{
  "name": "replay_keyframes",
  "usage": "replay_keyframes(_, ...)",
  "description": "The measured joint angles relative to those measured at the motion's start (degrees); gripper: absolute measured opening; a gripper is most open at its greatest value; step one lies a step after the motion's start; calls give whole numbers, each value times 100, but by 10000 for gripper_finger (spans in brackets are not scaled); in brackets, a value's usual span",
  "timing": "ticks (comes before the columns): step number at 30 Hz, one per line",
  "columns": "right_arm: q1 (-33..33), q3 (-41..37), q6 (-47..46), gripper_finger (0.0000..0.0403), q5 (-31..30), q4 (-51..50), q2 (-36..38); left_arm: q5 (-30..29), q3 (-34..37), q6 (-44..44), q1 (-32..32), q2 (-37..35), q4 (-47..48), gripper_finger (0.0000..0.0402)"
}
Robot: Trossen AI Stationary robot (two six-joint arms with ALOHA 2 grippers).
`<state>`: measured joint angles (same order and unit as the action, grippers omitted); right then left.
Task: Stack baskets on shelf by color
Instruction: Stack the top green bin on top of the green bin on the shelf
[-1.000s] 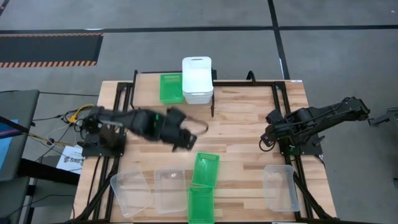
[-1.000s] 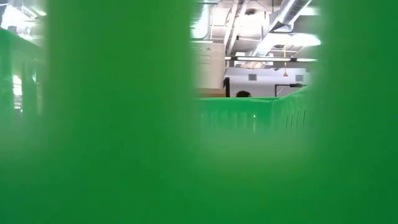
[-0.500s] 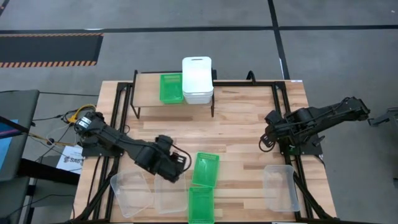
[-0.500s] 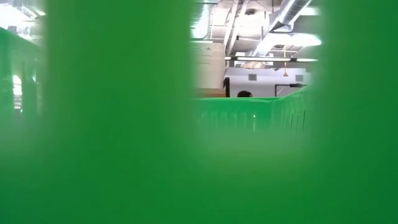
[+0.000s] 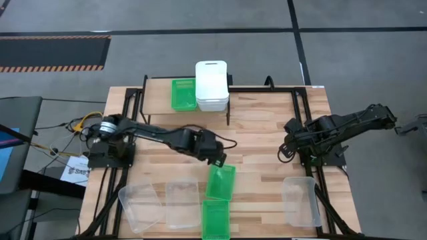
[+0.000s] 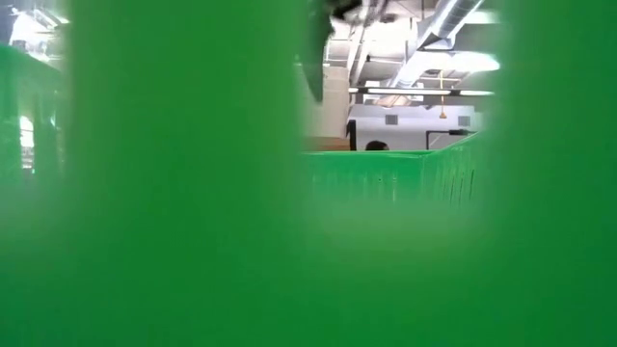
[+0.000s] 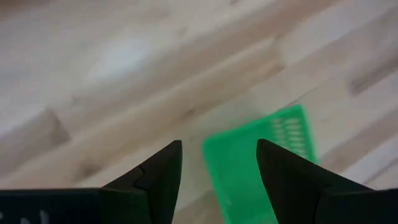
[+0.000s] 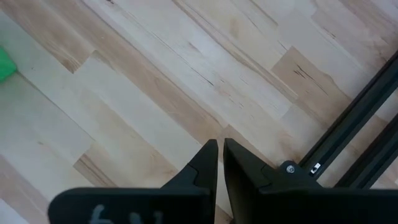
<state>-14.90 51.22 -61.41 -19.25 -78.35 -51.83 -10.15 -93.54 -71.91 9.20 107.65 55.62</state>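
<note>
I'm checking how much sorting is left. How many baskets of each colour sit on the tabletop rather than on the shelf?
Green baskets: 2
Clear baskets: 3
White baskets: 0, all stacked on the shelf
Total: 5

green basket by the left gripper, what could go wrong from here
The open left gripper hangs near the far end of the green basket, whose near end touches a second green basket; a grab may drag both. A missed rim could shove it toward the clear basket.
</note>
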Motion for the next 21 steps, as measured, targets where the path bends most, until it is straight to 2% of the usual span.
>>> replay_keyframes(4, -1, 0, -1, 52, 0, 0, 0, 482, 11, -300, -4, 253, 149, 194)
replay_keyframes(15, 0, 0, 62, 52, -2, -7, 2, 328, -9, -427, 168, 372, 36, 194)
replay_keyframes(21, -2, 0, 193, 52, 4, -26, 0, 713, -2, -419, 246, 766, -169, 194)
